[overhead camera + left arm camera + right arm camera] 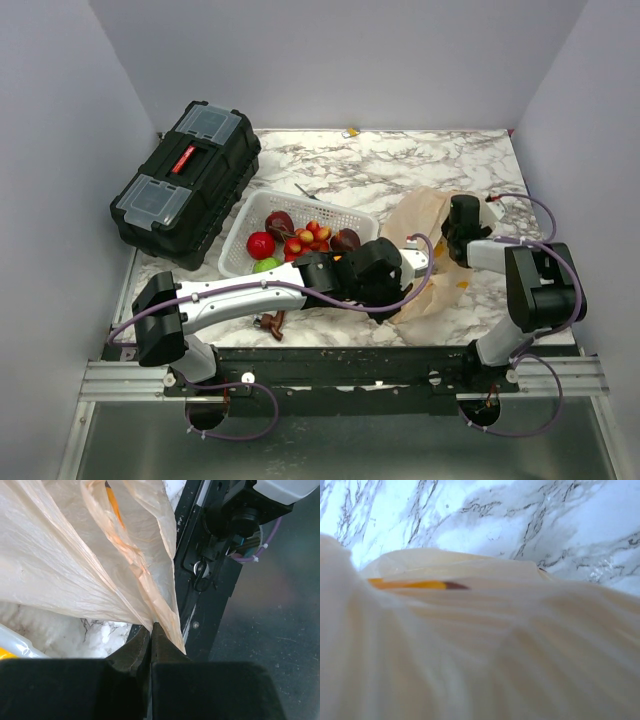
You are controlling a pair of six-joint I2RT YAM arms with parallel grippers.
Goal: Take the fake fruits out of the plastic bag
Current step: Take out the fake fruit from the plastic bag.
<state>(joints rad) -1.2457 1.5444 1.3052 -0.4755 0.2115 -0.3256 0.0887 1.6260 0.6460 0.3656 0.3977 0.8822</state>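
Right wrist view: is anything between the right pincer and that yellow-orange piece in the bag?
Yes, it seems: the thin plastic of the bag lies over the yellow-orange piece, which shows through it. The open right pincer reaches into the bag; the left pincer pinches its edge.

High rear overview; both wrist cameras close against the shared plastic bag (425, 215)

Layout on the table (400, 165): toolbox (187, 183) at back left; basket (236, 252) to its right, with fruits (261, 244) in it; plastic bag (425, 215) right of the basket; tap-shaped object (271, 322) before the basket, at the near edge.
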